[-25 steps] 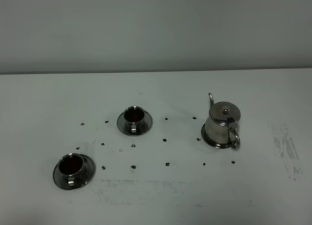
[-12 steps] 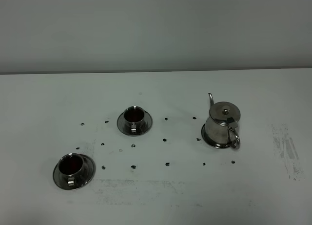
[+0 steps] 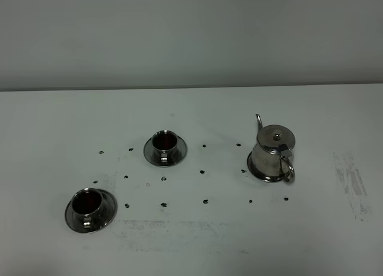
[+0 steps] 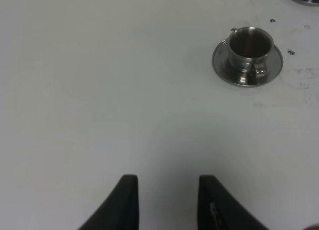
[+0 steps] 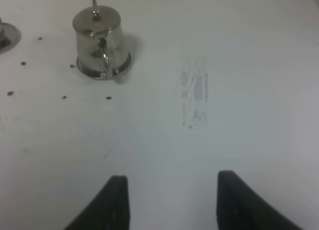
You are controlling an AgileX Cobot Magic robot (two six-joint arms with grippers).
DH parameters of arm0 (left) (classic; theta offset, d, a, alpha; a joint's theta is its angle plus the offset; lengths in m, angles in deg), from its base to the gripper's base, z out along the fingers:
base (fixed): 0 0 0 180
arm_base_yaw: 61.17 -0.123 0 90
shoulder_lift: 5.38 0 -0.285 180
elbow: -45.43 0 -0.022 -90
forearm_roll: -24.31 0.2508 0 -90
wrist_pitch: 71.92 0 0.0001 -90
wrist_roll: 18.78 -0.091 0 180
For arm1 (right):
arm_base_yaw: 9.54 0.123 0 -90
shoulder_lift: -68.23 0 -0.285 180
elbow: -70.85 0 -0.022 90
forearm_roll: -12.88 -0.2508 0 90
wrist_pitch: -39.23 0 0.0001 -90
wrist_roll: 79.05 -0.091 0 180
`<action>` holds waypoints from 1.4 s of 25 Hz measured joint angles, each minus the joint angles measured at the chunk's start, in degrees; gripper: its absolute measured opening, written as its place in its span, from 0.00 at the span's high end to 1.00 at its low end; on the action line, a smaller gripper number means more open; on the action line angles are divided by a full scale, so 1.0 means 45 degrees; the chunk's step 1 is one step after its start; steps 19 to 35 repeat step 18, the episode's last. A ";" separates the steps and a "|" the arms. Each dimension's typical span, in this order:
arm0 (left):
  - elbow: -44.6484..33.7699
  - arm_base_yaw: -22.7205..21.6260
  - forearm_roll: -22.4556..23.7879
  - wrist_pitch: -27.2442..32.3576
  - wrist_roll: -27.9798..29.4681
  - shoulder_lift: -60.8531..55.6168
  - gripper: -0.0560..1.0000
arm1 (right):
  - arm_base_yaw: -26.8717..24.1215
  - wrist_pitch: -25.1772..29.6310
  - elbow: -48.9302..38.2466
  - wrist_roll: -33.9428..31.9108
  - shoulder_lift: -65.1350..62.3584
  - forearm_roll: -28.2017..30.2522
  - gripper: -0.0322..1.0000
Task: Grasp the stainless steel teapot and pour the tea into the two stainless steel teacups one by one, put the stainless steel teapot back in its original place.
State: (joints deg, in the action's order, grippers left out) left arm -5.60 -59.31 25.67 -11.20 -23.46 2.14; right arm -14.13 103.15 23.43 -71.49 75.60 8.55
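Observation:
The stainless steel teapot (image 3: pixel 272 153) stands upright on its round saucer (image 3: pixel 263 173) at the right of the white table; it also shows in the right wrist view (image 5: pixel 98 40). Two steel teacups on saucers hold dark reddish tea: one at centre (image 3: pixel 164 145), one at front left (image 3: pixel 88 205), which the left wrist view also shows (image 4: pixel 249 54). Neither arm shows in the high view. My left gripper (image 4: pixel 167 182) is open and empty, far from the front-left cup. My right gripper (image 5: pixel 172 182) is open and empty, well back from the teapot.
Small dark marks (image 3: pixel 163 204) dot the table between the cups and the teapot. A scuffed grey patch (image 3: pixel 353 183) lies at the right, also in the right wrist view (image 5: pixel 195 95). A plain grey wall stands behind the table.

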 joint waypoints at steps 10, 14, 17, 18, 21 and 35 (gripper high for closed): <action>0.0000 0.0000 0.0000 0.0000 0.0000 0.0000 0.66 | 0.0000 0.0000 0.0000 0.0000 0.0000 -0.0005 0.59; 0.0000 0.0000 0.0000 0.0000 0.0000 0.0000 0.66 | 0.0000 0.0000 0.0000 0.0005 0.0000 -0.0005 0.59; 0.0000 0.0000 0.0000 0.0000 0.0000 0.0000 0.66 | 0.0000 0.0000 0.0000 0.0005 0.0000 -0.0005 0.59; 0.0000 0.0000 0.0000 0.0000 0.0000 0.0000 0.66 | 0.0000 0.0000 0.0000 0.0005 0.0000 -0.0005 0.59; 0.0000 0.0000 0.0000 0.0000 0.0000 0.0000 0.66 | 0.0000 0.0000 0.0000 0.0005 0.0000 -0.0005 0.59; 0.0000 0.0000 0.0000 0.0000 0.0000 0.0000 0.66 | 0.0000 0.0000 0.0000 0.0005 0.0000 -0.0005 0.59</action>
